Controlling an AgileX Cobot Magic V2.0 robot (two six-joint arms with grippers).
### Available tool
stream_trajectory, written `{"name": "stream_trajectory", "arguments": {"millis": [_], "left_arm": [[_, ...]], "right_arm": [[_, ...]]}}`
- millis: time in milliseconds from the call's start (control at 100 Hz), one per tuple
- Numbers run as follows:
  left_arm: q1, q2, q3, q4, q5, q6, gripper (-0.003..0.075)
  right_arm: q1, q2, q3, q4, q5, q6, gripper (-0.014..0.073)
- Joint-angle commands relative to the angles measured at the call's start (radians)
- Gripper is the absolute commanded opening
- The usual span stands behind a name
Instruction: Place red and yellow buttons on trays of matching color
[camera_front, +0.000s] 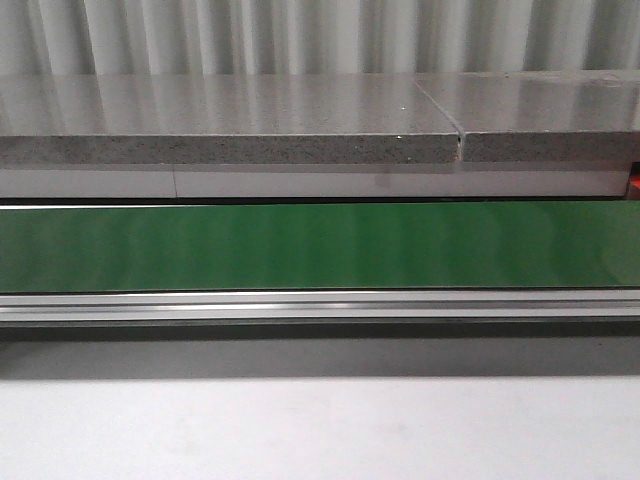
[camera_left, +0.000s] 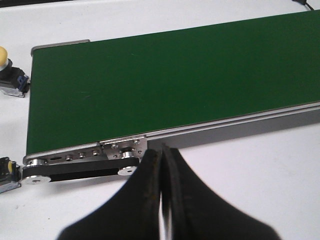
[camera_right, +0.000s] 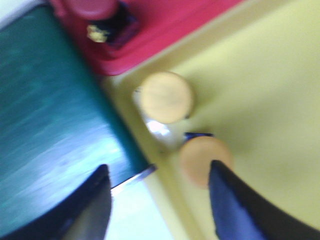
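Observation:
In the blurred right wrist view, two yellow-capped buttons (camera_right: 166, 97) (camera_right: 205, 160) stand in the yellow tray (camera_right: 270, 100). A red-capped button (camera_right: 92, 7) stands in the red tray (camera_right: 165, 30) beside it. My right gripper (camera_right: 157, 172) is open and empty over the yellow tray's corner, one finger (camera_right: 235, 205) next to the nearer yellow button. My left gripper (camera_left: 162, 150) is shut and empty above the white table by the conveyor's end. Two more yellow-capped buttons (camera_left: 6, 70) (camera_left: 6, 172) lie on the table beyond that end. No gripper shows in the front view.
The green conveyor belt (camera_left: 165, 80) with its aluminium rail (camera_front: 320, 305) runs across the white table (camera_front: 320, 430); it also shows in the right wrist view (camera_right: 45, 100), next to the trays. A grey stone slab (camera_front: 230, 120) lies behind it.

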Motion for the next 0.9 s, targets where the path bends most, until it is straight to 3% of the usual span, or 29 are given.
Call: {"name": "stream_trajectory", "arguments": {"millis": [0,150,250,550,890], "left_arm": [[-0.006,-0.003,-0.026,-0.016,-0.070,-0.001,-0.0020],[-0.006,-0.003,-0.026,-0.016,-0.070,-0.001,-0.0020],[-0.006,-0.003,-0.026,-0.016,-0.070,-0.001,-0.0020],[-0.006,-0.003,-0.026,-0.016,-0.070,-0.001,-0.0020],[-0.006,-0.003,-0.026,-0.016,-0.070,-0.001,-0.0020]], "right_arm": [[0.051,-0.070,-0.020,-0.011,-0.009,-0.018,0.0248],[0.170,-0.128,-0.020,-0.017,0.005,-0.018,0.0017],[0.249,-0.166,-0.020,-0.016,-0.011,-0.023,-0.0074],[0.484,-0.276,-0.020,-0.018,-0.028,-0.097,-0.0067],[0.600,-0.453,0.072,-0.018,-0.064,-0.176,-0.0067]]}}
